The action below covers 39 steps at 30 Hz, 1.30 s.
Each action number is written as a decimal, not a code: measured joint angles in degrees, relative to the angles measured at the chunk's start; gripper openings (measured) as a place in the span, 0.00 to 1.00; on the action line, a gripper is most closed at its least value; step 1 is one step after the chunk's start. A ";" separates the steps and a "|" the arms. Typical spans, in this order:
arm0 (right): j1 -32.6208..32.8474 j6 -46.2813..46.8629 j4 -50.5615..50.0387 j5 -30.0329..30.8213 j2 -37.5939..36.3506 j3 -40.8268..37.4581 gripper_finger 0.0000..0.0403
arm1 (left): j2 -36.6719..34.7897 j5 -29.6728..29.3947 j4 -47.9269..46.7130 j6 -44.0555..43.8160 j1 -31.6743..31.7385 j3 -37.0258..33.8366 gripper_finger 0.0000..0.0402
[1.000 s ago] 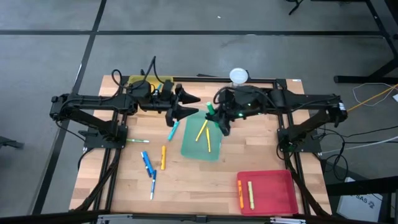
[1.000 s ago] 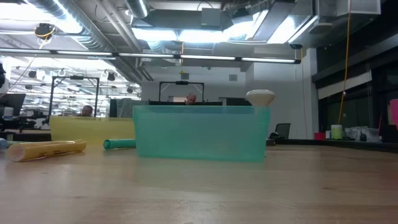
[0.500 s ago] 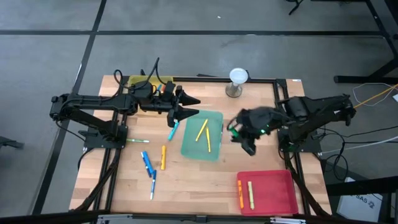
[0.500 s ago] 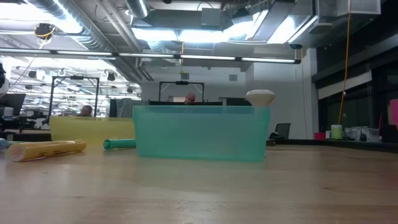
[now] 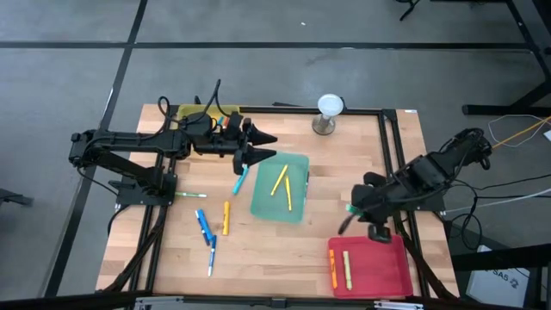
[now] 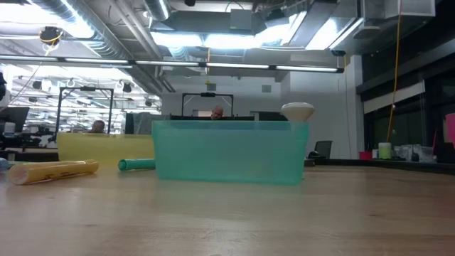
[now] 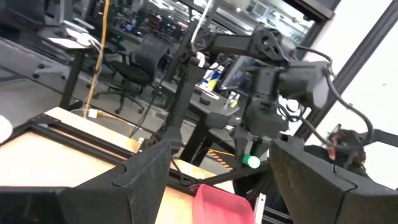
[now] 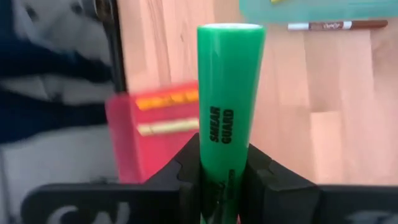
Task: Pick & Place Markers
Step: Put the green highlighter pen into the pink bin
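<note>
My right gripper [image 5: 351, 215] hangs above the table just beyond the red tray [image 5: 383, 277], shut on a green marker [image 8: 230, 93]. That tray holds an orange marker [image 5: 332, 269] and a yellow marker [image 5: 347, 269]. Two yellow markers [image 5: 282, 186] lie in the teal tray [image 5: 297, 168]. Teal [image 5: 239, 181], orange [image 5: 226, 218] and blue [image 5: 202, 226] markers lie loose on the wood. My left gripper [image 7: 230, 186] waits open and level above the table, over the teal tray's far left corner. My right gripper pinches the green marker's barrel near one end [image 8: 219, 163] between its two fingers. The marker runs crosswise to the fingers and sticks out well to one side. It is lifted clear, held nearly level, its free end [image 7: 252, 162] toward my left arm.
A yellow tray [image 5: 194, 112] stands at the far left behind my left arm. A white-topped stand [image 5: 330, 108] is at the far edge. A thin brown pen [image 8: 336, 25] lies beside the teal tray. Bare wood lies between the teal and red trays.
My right gripper has swung with the green marker from over the teal tray's far edge toward the table's right and near edges, ending by the red tray. It has tipped from a slant to pointing steeply down and stayed shut on the marker.
</note>
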 joint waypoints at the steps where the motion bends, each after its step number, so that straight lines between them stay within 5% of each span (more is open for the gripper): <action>1: 0.44 -1.54 -1.04 0.00 0.04 0.02 0.14 | 0.00 -0.69 0.00 -0.17 0.00 0.00 0.66; 16: 4.10 -29.33 -3.10 0.06 3.52 -0.33 0.14 | 0.00 -1.89 0.15 -2.46 0.00 0.00 0.66; 22: 7.33 -30.77 -3.12 0.04 6.28 -0.37 0.14 | 0.00 -1.90 -0.09 -4.82 0.00 0.00 0.66; 29: 11.09 -21.24 -1.14 0.09 8.51 -0.37 0.14 | 0.00 -1.74 -0.09 -4.94 0.00 0.00 0.66; 39: 15.46 16.29 1.10 2.12 13.09 -0.37 0.14 | 0.00 -0.35 -0.09 -5.43 -0.13 0.00 0.66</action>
